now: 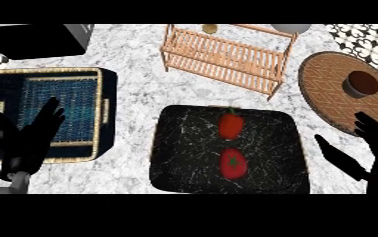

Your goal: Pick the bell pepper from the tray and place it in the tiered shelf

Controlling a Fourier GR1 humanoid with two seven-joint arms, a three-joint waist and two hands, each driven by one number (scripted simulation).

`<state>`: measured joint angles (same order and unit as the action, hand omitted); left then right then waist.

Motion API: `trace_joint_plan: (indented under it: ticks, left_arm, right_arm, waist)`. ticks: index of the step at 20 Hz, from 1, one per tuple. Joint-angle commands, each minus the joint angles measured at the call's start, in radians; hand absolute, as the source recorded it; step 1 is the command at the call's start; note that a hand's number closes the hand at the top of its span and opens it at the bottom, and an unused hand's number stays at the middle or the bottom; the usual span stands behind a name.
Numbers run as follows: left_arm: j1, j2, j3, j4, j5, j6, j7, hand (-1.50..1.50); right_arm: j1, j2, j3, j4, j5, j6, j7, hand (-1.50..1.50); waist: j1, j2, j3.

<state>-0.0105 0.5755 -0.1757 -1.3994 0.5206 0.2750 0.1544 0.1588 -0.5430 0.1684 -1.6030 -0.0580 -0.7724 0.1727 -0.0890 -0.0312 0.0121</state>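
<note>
While both hands sit at the lower corners of the frame, you have the black marbled tray [177, 151] at lower centre with two red items on it. One [231, 125] lies toward the tray's upper edge, the other [234, 163] just below it near the middle; they are apart, not touching. Which one is the bell pepper you cannot tell from this view.

Your left hand [33, 138] shows at the lower left, fingers straight and spread, holding nothing, over the near edge of a dark basket with a blue woven liner [63, 153]. Your right hand [353, 156] shows at the lower right edge, fingers relaxed and open, also empty, just beside the tray's right side.

You see the wooden tiered shelf [225, 57] at upper centre, well apart from the tray, with bare marble counter [136, 88] between them. At the right sits a round woven mat [325, 88] with a small dark cup [363, 82] on it. A black box [40, 40] occupies the upper left corner.
</note>
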Motion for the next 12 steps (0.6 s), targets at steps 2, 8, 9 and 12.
trace_joint_plan:
  ticks: [2, 8, 9, 12]
  left_arm:
    - [0.022, -0.035, -0.037, 0.004, 0.033, -0.05, 0.046, 0.0]
    - [-0.011, -0.101, -0.08, 0.017, -0.024, -0.004, 0.032, 0.0]
    - [-0.031, -0.079, -0.074, 0.014, -0.017, -0.026, 0.06, 0.0]
    - [-0.027, -0.114, -0.101, 0.027, -0.051, -0.006, 0.037, 0.0]
  right_arm:
    - [0.187, -0.03, 0.145, -0.281, 0.104, -0.046, 0.121, -1.5]
    - [0.189, -0.124, 0.273, -0.499, 0.274, -0.043, 0.434, -1.5]
    - [0.143, -0.145, 0.261, -0.491, 0.294, -0.024, 0.525, -1.5]
    - [0.099, -0.174, 0.248, -0.517, 0.358, 0.019, 0.708, -1.5]
  waist:
    - [0.022, 0.019, -0.02]
    - [0.049, 0.032, -0.025]
    - [0.07, 0.037, -0.023]
    - [0.082, 0.043, -0.025]
